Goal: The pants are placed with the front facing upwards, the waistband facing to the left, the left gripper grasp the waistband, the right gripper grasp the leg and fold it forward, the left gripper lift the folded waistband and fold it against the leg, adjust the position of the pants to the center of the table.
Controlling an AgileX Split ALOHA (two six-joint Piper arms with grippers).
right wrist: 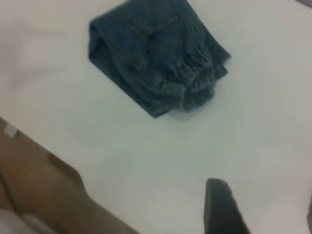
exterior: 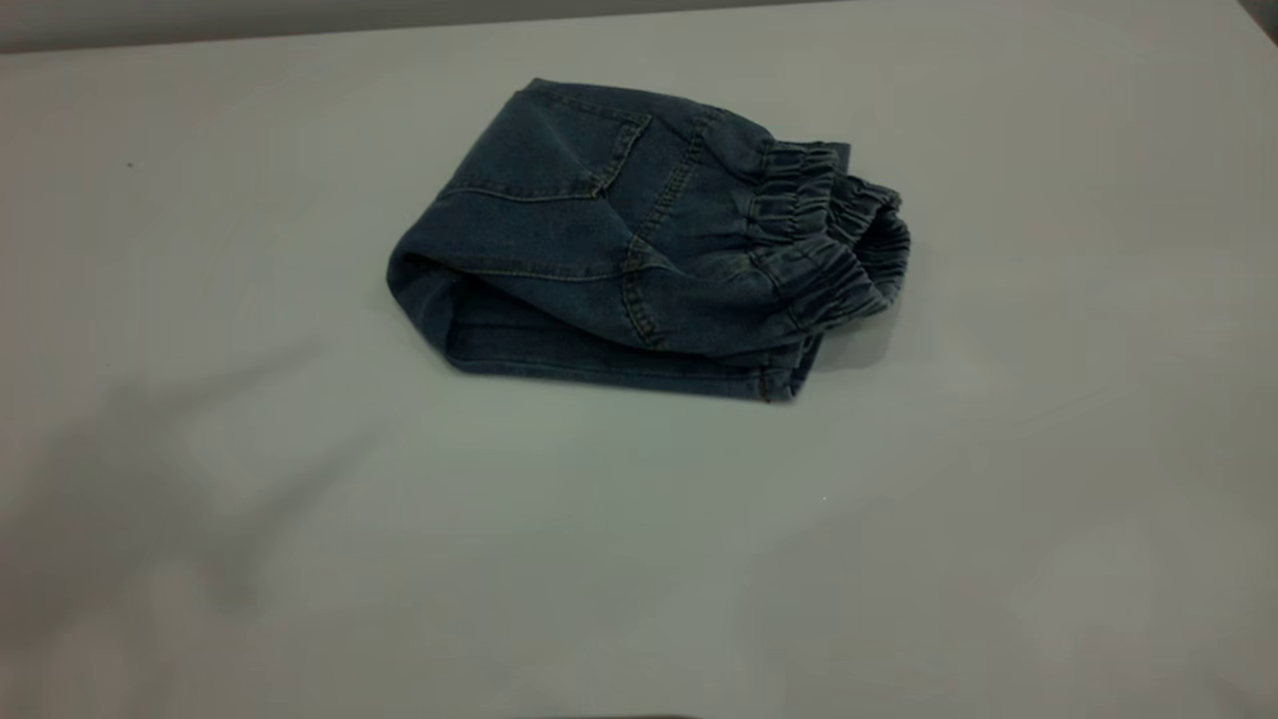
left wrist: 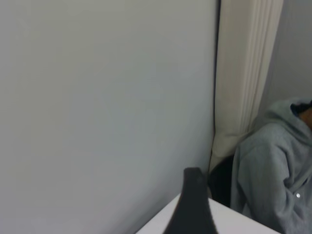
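Observation:
The pants (exterior: 639, 240) lie folded into a compact blue denim bundle on the white table (exterior: 639, 559), a little behind its middle. The patch pocket faces up, and the ruched waistband (exterior: 829, 230) rests on top at the bundle's right end. Neither gripper appears in the exterior view. In the right wrist view the pants (right wrist: 151, 53) and waistband (right wrist: 192, 83) sit well away from my right gripper (right wrist: 265, 209), which hangs open above bare table (right wrist: 243, 122) with nothing in it. My left gripper (left wrist: 192, 209) shows only as a dark shape over a table corner (left wrist: 234, 219), turned away from the pants.
A person in a grey hoodie (left wrist: 273, 165) sits just past the table corner, beside a pale curtain (left wrist: 243, 73) and a plain wall. The table's edge (right wrist: 63, 163) with brown floor beyond lies near the right arm.

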